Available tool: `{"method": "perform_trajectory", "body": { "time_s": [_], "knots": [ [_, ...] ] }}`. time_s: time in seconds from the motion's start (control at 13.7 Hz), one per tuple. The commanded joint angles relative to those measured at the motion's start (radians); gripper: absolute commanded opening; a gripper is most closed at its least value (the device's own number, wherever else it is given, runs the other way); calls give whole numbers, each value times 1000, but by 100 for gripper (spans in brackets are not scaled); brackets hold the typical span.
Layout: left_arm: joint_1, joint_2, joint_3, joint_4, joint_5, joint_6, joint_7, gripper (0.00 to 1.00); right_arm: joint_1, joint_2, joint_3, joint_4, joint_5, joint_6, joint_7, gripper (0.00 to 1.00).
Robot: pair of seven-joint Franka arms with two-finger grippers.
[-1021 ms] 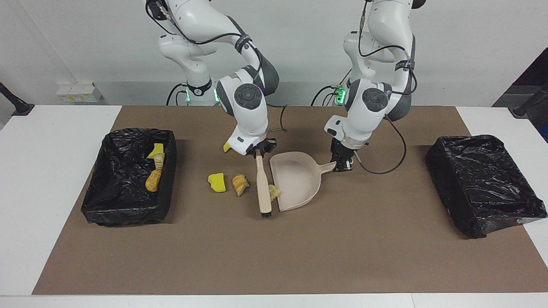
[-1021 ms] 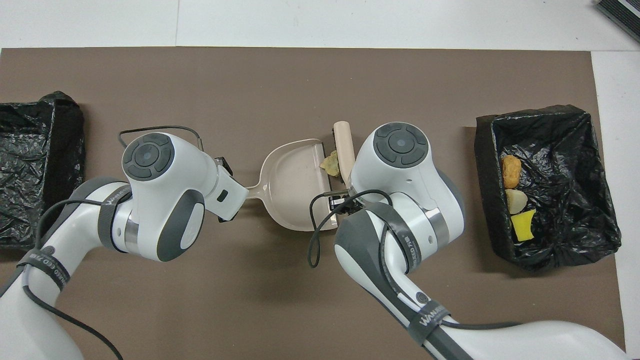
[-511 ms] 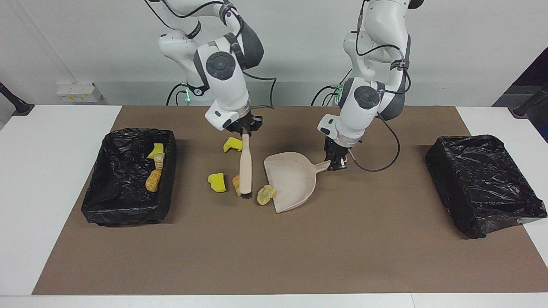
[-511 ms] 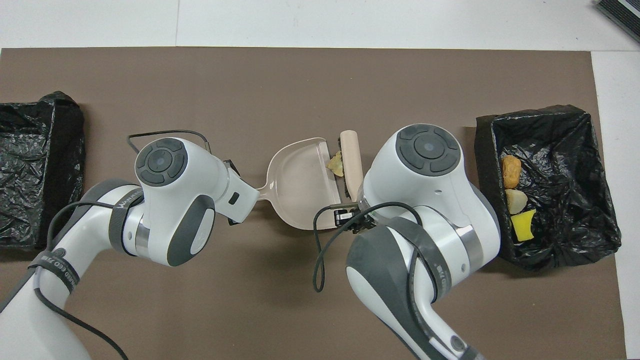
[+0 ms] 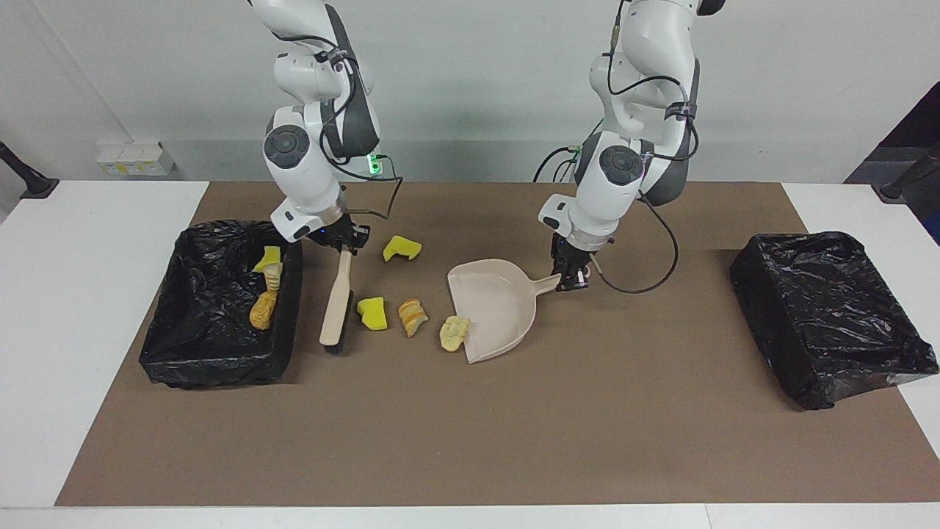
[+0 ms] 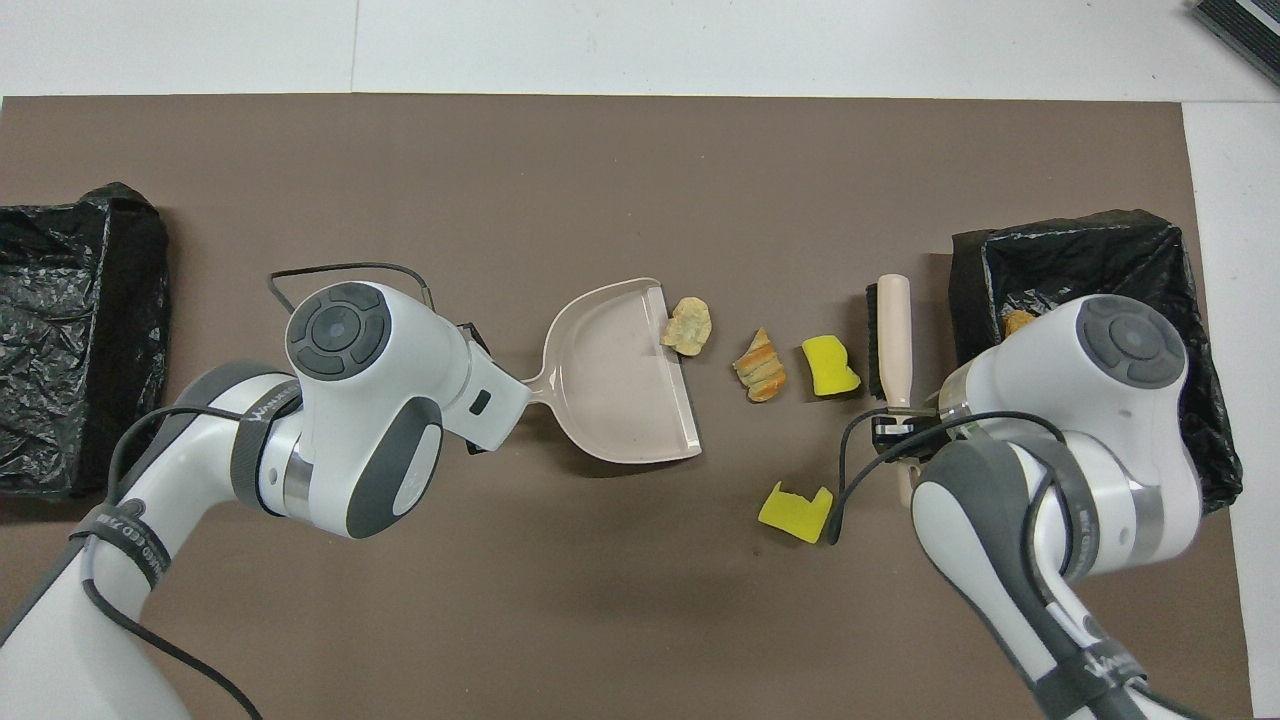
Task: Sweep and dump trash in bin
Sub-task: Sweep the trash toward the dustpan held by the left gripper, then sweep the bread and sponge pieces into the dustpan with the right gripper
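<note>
My right gripper [image 5: 345,239] is shut on the handle of a beige brush [image 5: 336,301]. The brush slants down to the mat between the open bin [image 5: 220,371] and the loose trash. My left gripper [image 5: 573,275] is shut on the handle of the beige dustpan [image 5: 499,305], which rests on the mat. A tan scrap [image 5: 454,332] lies at the pan's lip. A bread piece [image 5: 413,317] and a yellow sponge chunk [image 5: 372,313] lie between it and the brush. Another yellow chunk [image 5: 401,248] lies nearer the robots. Three scraps [image 5: 266,286] lie in the bin.
The open black-lined bin [image 6: 1060,230] stands at the right arm's end of the brown mat. A second bin [image 5: 830,316], covered in black plastic, stands at the left arm's end. A cable hangs from each wrist.
My right gripper has carried the brush from the dustpan's mouth over the scraps to beside the bin. The tan scrap now lies just outside the pan's lip. The dustpan shifted slightly toward the scraps.
</note>
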Motion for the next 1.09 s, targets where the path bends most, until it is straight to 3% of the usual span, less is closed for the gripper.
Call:
{"method": "perform_trajectory", "body": {
  "time_s": [0.0,0.29,0.73,1.02],
  "knots": [
    [-29,-34,14,-51,-8,16,-6,0,67,-34,13,-61,-27,50,-5,0],
    [-31,-34,16,-50,-10,11,-8,0,253,50,15,34,-14,44,69,0],
    [-25,-31,16,-71,-8,28,-4,0,438,4,19,33,77,36,166,0],
    [0,-28,16,-71,-10,28,40,0,477,-3,19,34,78,35,222,0]
  ]
}}
